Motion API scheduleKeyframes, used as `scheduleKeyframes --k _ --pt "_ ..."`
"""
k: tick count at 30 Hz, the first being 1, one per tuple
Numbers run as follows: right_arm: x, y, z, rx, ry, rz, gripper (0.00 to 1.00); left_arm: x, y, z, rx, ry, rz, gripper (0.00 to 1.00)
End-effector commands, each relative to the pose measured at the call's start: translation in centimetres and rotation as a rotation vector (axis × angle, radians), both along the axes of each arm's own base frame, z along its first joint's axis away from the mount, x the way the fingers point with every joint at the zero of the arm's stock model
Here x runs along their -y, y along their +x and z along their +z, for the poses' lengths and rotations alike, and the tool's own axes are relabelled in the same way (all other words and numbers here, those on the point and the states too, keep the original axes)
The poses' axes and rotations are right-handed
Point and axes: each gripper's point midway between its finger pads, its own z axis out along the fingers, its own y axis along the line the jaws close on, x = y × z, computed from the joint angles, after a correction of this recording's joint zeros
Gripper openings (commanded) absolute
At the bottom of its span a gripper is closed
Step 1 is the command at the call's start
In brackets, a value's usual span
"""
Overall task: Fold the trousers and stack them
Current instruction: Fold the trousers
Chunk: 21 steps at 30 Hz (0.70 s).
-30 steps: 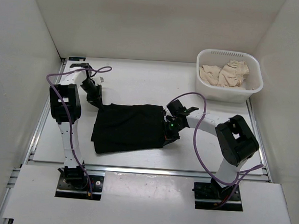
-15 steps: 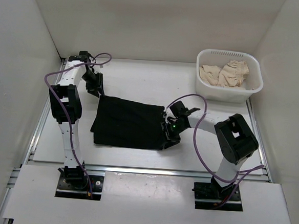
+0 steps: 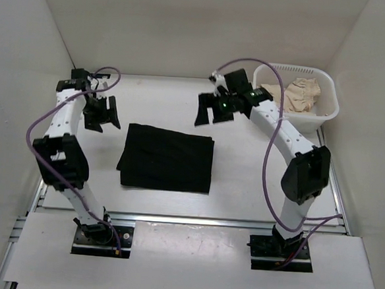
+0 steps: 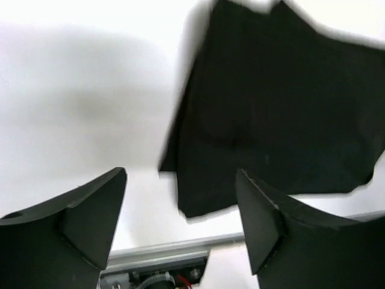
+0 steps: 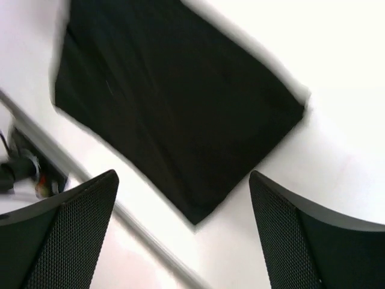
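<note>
Trousers [image 3: 167,159] lie folded on the desk [image 3: 256,179]. Left pincer [image 3: 102,113] and right pincer [image 3: 213,111] hang spread wide, holding nothing. Next, likely, they grab an edge and fold it smaller.

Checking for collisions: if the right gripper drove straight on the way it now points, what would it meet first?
Probably the trousers lying on the table, near one corner; depth is unclear.

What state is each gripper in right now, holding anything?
Left gripper: open, fingers empty, off to the side of the folded trousers.
Right gripper: open, fingers empty, not touching the trousers.
</note>
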Motion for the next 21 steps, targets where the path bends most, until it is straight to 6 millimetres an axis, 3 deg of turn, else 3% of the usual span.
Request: scheduleKeyframes --k 1,2,3,4,5,6,7,8,9,12,15,17,19,21 --pt "-2.4 4.6 -0.9 0.071 -0.052 -0.004 0.94 1.9 -5.3 -0.7 -0.095 -0.022 -0.031 0.83" --pt "-3.3 5.7 -1.1 0.068 -0.037 -0.006 0.94 2.6 -7.5 -2.8 -0.179 -0.059 -0.036 0.80" --pt "-4.5 6.8 -3.6 0.021 -0.037 0.002 0.95 3.1 -8.9 -3.4 -0.219 -0.079 -0.037 0.79" --pt "-6.5 8.0 -1.4 0.061 0.029 0.021 0.97 3.5 -10.0 -4.2 -0.256 -0.099 -0.039 0.79" --pt "-7.6 8.8 -1.5 0.062 0.065 0.032 0.98 3.9 -10.9 -4.6 -0.277 -0.123 -0.041 0.77" --pt "-9.3 9.6 -3.3 0.049 0.093 0.050 0.98 4.4 -12.5 -5.7 -0.333 -0.142 -0.040 0.77" --pt "-11.2 9.3 -2.9 0.025 0.163 0.068 0.99 4.5 -13.3 -6.3 -0.360 -0.147 -0.039 0.77" --pt "-12.3 9.8 -4.1 0.002 0.204 0.066 0.99 4.6 -13.3 -6.8 -0.351 -0.155 -0.040 0.77" --pt "-14.4 10.7 -3.3 0.056 0.294 0.083 0.99 4.8 -14.1 -7.5 -0.375 -0.159 -0.039 0.77" --pt "-19.3 9.3 -4.2 0.016 0.393 0.113 0.99 5.1 -14.4 -9.1 -0.384 -0.181 -0.041 0.79" --pt "-21.9 8.4 -5.8 0.019 0.409 0.152 0.99 6.2 -15.5 -10.1 -0.437 -0.231 -0.049 0.79" --pt "-22.6 7.3 -6.9 -0.043 0.424 0.148 0.99 6.4 -15.8 -11.0 -0.454 -0.232 -0.057 0.76" --pt "-22.2 6.9 -8.9 -0.084 0.401 0.134 0.95 6.4 -16.2 -11.6 -0.470 -0.225 -0.055 0.61" --pt "-22.1 6.8 -10.1 -0.110 0.392 0.122 0.75 6.5 -16.0 -11.9 -0.472 -0.235 -0.055 0.48"
